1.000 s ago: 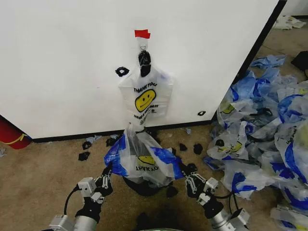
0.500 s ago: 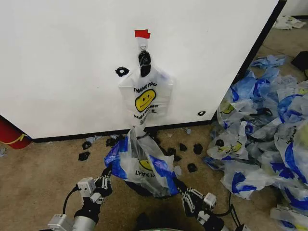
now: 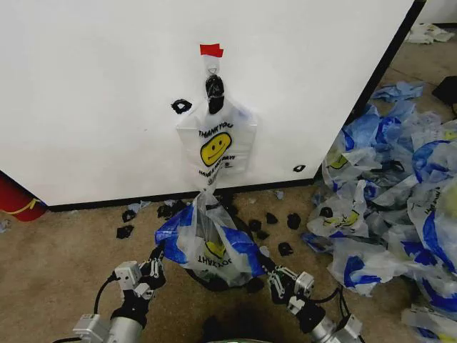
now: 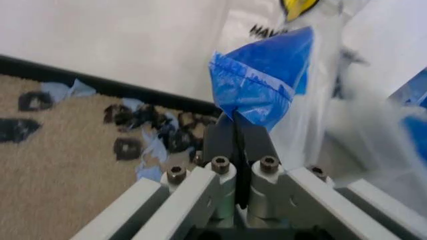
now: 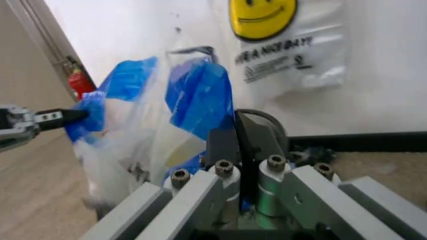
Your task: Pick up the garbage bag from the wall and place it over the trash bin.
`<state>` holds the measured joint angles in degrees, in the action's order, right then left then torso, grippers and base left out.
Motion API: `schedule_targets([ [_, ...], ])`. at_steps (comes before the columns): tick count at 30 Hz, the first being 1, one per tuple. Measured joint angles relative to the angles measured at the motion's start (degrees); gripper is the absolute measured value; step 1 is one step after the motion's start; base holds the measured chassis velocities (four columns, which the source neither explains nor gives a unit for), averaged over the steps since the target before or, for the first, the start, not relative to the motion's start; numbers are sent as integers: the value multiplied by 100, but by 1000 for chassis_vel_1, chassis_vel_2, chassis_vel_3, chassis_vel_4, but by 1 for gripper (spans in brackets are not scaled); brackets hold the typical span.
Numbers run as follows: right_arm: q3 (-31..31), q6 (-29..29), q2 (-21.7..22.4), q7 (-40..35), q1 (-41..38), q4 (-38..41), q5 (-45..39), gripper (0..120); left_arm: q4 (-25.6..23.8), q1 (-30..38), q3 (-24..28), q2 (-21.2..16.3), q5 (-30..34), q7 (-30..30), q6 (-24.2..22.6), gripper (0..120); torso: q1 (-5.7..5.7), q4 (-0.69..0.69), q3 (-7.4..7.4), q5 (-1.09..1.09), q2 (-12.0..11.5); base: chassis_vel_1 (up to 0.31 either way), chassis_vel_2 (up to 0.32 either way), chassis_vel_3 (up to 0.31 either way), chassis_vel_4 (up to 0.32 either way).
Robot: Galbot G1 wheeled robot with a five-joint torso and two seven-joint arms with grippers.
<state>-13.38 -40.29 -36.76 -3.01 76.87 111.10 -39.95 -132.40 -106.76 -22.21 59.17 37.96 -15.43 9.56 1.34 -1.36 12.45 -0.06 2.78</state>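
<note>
The wall (image 3: 107, 93) has one smiley bag (image 3: 216, 145) on its hook, and your garbage bag (image 3: 208, 243) is stretched low between both arms, sagging over the black trash bin (image 3: 207, 277) on the carpet. Left claw (image 3: 157, 259) and right claw (image 3: 268, 268) are each pinched tight on a blue corner of it. Risk: the bag's top looks snagged near the hanging bag, so pulling apart could tear the film or slip a corner out.
</note>
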Motion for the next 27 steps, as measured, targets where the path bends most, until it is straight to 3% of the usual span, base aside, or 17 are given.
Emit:
schedule_targets([
  [15,335,-336,-47,-120,154,-172,-155,0,-168,-291,-37,45,-134,-117,23,0,0,0,0,0,0,0,0,0,0],
  [27,382,-550,-75,-204,443,-274,-37,0,-119,-777,220,261,-570,-117,202,0,0,1,0,1,0,0,0,0,0],
])
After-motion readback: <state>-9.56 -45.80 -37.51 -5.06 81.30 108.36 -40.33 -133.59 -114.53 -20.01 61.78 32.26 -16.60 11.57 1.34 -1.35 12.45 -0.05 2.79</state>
